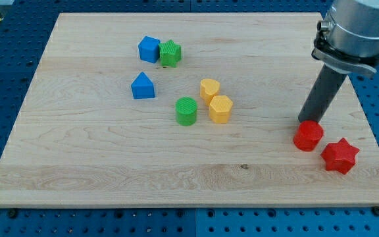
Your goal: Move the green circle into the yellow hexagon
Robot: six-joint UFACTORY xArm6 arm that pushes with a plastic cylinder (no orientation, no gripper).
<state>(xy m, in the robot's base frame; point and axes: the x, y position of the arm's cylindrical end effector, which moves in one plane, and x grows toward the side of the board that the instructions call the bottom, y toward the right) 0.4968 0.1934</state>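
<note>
Starting nearest, a red star (339, 156) and a red round block (308, 136) are seen on the wooden board (110, 178); my tip (306, 121), a bare rod holding nothing, rests just behind the round one. Well to the view's left, the ribbed green circle (186, 110) lies just left of the yellow hexagon (220, 108), slightly apart. Farther back, a yellow heart (209, 88), blue blocks and a green block are found.
</note>
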